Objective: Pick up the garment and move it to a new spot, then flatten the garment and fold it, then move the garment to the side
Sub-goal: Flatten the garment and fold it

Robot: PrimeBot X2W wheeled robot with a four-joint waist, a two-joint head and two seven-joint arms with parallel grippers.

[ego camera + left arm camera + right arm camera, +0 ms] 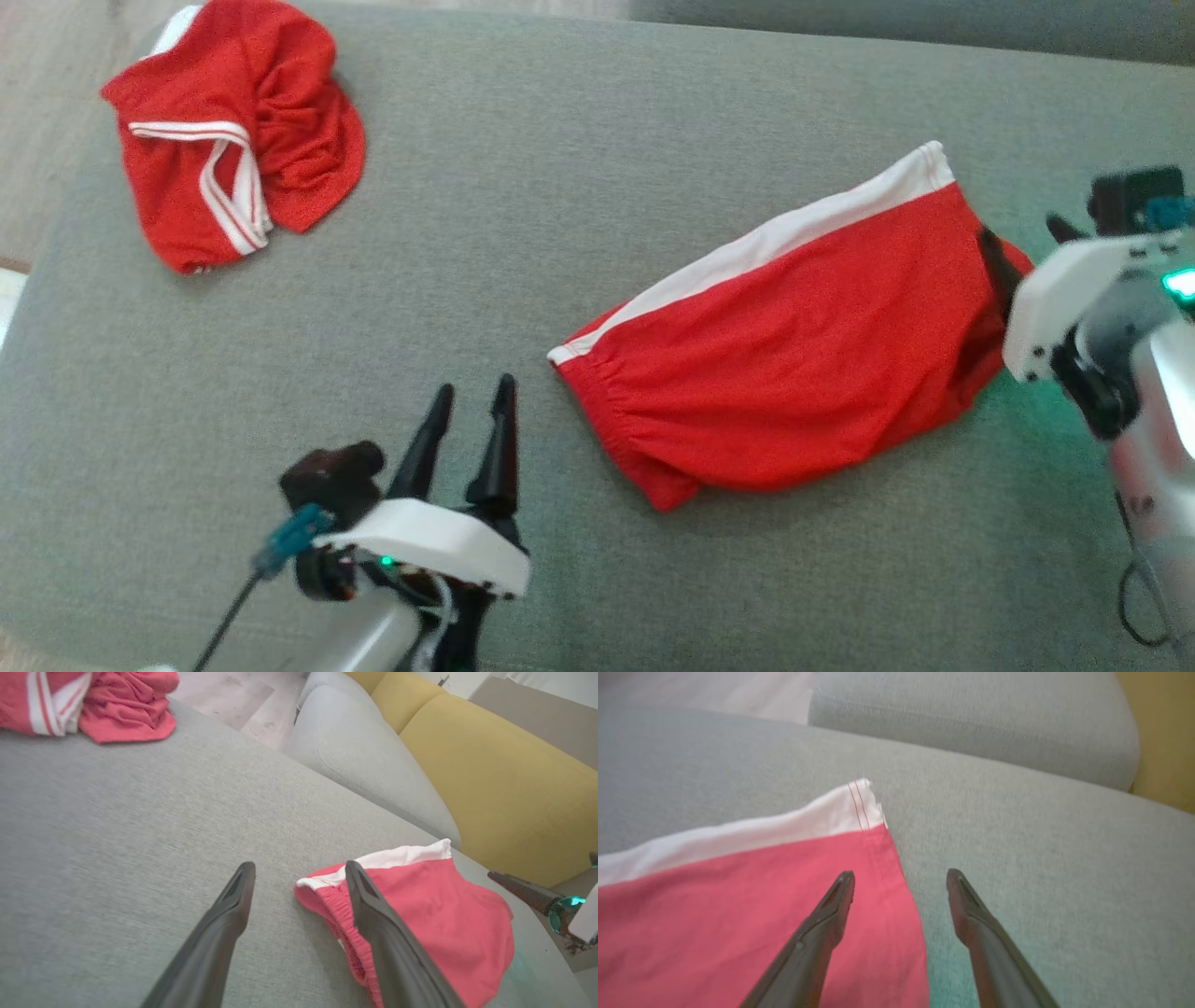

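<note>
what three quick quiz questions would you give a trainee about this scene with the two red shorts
1. True or false: the left gripper is shut on the flat red shorts.
2. Where do the crumpled red shorts lie? A) at the far left corner of the grey cushion B) on the floor C) on top of the flat red shorts
3. Fill in: the right gripper, hanging over the flat red shorts' edge, is ___ (open or shut).

Key: 1 false, it is open and apart from them; 2 A; 3 open.
</note>
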